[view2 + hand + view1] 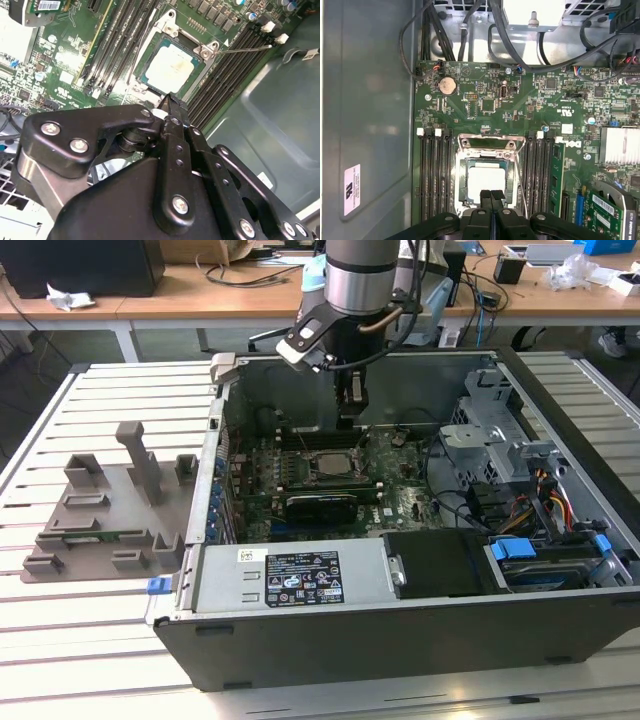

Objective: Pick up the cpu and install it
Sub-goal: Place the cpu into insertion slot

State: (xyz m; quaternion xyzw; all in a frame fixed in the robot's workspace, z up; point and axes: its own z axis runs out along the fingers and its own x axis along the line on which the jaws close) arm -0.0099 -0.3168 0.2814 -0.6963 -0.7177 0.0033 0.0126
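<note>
The cpu (485,180) lies flat in the motherboard socket, its silvery top facing up, also seen in the second wrist view (170,65) and the exterior view (327,465). The socket's metal load plate (485,142) stands flipped open beside it, and a thin lever (245,48) sticks out to one side. My gripper (491,196) hangs just above the socket's edge inside the open computer case. Its black fingers (170,107) are pressed together with nothing between them. In the exterior view the gripper (350,405) sits over the back of the board.
Memory slots (435,175) flank the socket on both sides. A grey plastic tray (100,510) with upright blocks rests at the exterior view's left of the case. The power supply (290,578), drive cage (490,430) and cables (545,500) crowd the case's front and right.
</note>
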